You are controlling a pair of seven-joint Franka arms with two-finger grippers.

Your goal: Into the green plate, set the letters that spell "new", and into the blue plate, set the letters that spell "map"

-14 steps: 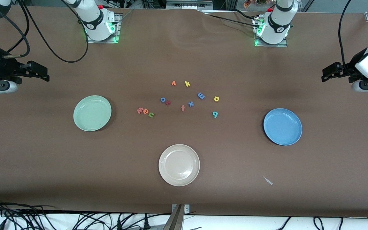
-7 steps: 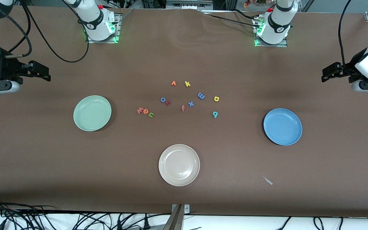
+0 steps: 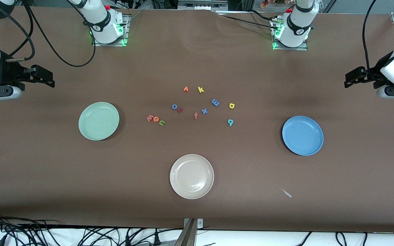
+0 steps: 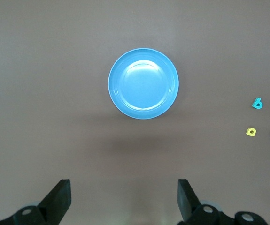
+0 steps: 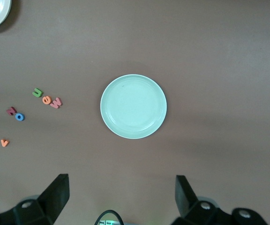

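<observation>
Letters [image 3: 156, 119] mid-table; left gripper [image 4: 124, 199], right gripper [image 5: 120, 197] well apart, open.

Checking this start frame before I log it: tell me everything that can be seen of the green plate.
The green plate is a round, pale mint-green dish with a raised rim, plastic by its look. It lies flat and upright on the brown table, toward the right arm's end, and holds nothing. Nothing touches it. The pink "w", orange-red "e" and green "n" lie in a row beside it, apart from it. In the right wrist view it sits centred on the table, its inside plain and smooth.
</observation>
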